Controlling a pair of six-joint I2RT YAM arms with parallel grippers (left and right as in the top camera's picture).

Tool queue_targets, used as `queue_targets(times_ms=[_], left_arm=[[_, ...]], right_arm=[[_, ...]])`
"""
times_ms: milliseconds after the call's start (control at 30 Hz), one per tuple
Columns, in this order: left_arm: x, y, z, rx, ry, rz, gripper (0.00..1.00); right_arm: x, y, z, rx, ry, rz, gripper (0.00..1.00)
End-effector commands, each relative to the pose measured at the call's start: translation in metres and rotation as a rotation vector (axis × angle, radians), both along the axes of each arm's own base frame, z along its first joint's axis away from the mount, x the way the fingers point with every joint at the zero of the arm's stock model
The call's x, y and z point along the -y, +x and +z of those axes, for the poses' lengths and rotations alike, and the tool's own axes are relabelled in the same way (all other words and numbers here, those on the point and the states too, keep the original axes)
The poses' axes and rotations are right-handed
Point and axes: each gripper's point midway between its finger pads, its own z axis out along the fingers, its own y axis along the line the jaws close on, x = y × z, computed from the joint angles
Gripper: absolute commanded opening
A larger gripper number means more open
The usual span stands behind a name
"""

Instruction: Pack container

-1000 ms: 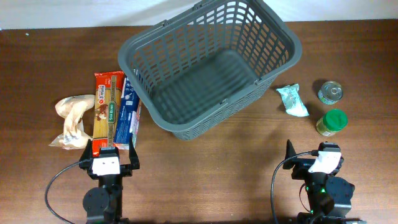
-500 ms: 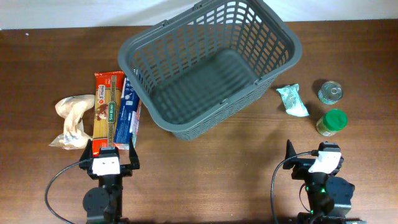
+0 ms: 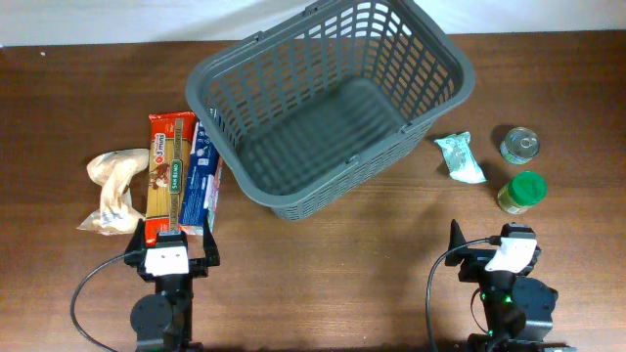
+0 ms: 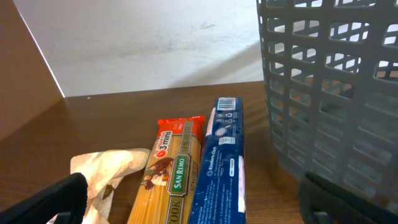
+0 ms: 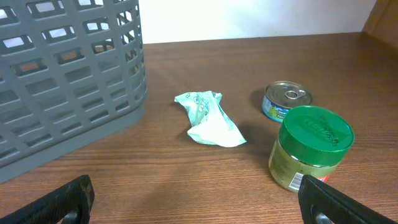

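Overhead: the empty container (image 3: 323,127) sits mid-worktop toward the far edge. The left gripper (image 3: 172,242) and right gripper (image 3: 486,246) rest at the near edge.

Left wrist: jaws wide apart, spaghetti pack (image 4: 171,168) just ahead; best grasped across its narrow width.

Right wrist: jaws wide apart, green-lidded jar (image 5: 311,149) nearest.

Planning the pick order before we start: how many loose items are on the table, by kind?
Flat packs: 2, the spaghetti packet and the blue pack
Soft bags: 2, the beige bag and the pale green pouch
Tins: 1, the tin can
Jars: 1, the green-lidded jar
Total: 6, all outside the container
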Motion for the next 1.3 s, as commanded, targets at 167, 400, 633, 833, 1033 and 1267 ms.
queue_targets(times_ms=[167,400,633,833,1033,1267], left_arm=[[0.0,0.0,-0.001,0.0,-0.008,0.001,0.99],[0.0,0.0,-0.001,0.0,-0.008,0.002,0.99],[0.011,0.0,0.009,0.021,-0.012,-0.061,0.99],[-0.024,-0.011,0.073,0.119,-0.05,0.145,0.99],[-0.05,0.01,0.112,-0.027,-0.032,0.296,0.99],[-0.058,0.072,0.175,-0.178,-0.03,0.293,0.99]], right_arm=[[-0.001,0.0,-0.001,0.003,-0.007,0.005,0.99],[-0.001,0.0,-0.001,0.003,-0.007,0.006,0.99],[-0.019,0.002,0.005,0.03,0.026,0.103,0.99],[-0.042,-0.006,0.058,0.101,0.25,0.188,0.99],[-0.044,-0.009,0.116,-0.023,0.214,0.201,0.99],[-0.041,0.026,0.195,-0.209,0.077,0.254,0.99]])
